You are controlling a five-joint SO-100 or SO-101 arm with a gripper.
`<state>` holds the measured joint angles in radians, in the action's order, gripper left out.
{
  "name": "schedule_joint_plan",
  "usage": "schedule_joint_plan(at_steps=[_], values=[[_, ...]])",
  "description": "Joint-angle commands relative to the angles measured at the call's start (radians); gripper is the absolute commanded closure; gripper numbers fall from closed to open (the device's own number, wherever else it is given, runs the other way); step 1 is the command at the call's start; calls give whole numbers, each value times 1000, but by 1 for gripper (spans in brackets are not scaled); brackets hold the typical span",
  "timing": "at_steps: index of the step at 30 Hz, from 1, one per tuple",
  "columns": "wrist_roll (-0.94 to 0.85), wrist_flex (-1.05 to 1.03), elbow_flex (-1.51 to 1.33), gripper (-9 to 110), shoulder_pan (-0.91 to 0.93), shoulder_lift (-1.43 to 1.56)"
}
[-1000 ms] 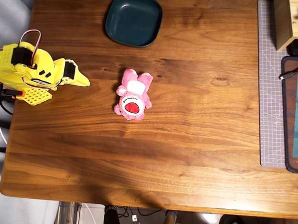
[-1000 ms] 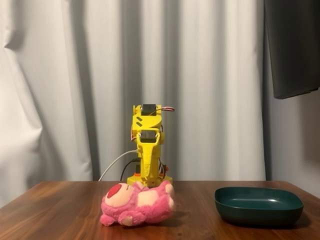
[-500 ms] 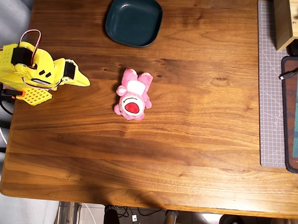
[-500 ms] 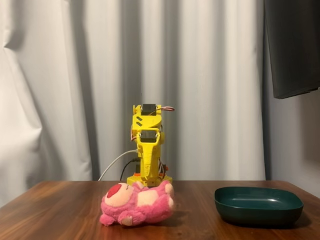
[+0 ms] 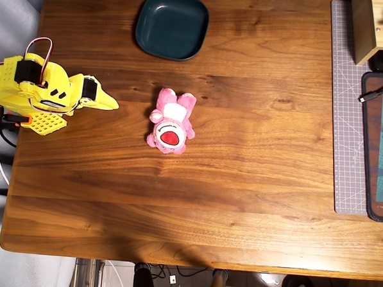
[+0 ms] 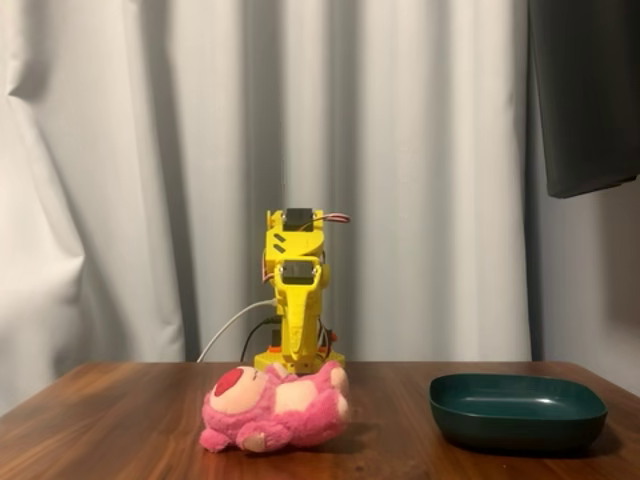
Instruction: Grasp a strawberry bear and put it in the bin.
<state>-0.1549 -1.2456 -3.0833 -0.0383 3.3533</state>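
Lying apart from end effector (image 5: 111, 103), strawberry bear (image 5: 171, 121)

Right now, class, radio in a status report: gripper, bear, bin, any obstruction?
Gripper shut, empty, short of the bear. Strawberry bear lying on the table. Bin empty. Path clear.

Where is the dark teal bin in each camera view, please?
Overhead view: the bin lies near the top edge, left of centre, empty.
Fixed view: the bin sits at the lower right, on the table.
Shared landmark: the strawberry bear, lying between the yellow arm and the bin.
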Motion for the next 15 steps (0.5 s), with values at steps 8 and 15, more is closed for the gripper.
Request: schedule_joint_plan(at_steps=[8,15], values=[[-9,-29,258,75,-89,-5],[0,-2,591,71,-51,-400]])
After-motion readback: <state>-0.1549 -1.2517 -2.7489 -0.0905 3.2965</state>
